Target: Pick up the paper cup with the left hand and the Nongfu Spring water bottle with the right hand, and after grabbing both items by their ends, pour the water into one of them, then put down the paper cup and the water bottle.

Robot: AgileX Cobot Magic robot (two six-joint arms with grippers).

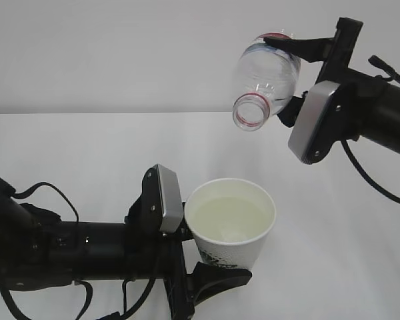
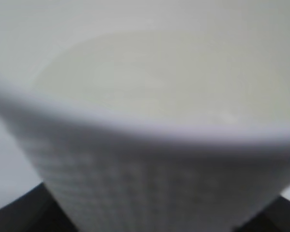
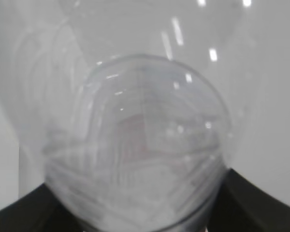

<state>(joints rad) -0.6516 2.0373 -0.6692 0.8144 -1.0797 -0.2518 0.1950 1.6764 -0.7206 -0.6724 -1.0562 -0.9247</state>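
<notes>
A: What lies behind everything?
B: A plain pale grey wall point(image 1: 120, 53), bare and evenly lit.
A: And underneath?
B: A white table point(image 1: 87, 153), its far edge meeting the wall in a straight horizontal line. Soft light, faint shadows.

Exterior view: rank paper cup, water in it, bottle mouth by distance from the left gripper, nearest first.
1. paper cup, held in the left gripper, lower centre.
2. water, inside the cup.
3. bottle mouth, upper right, above the cup, apart.
</notes>
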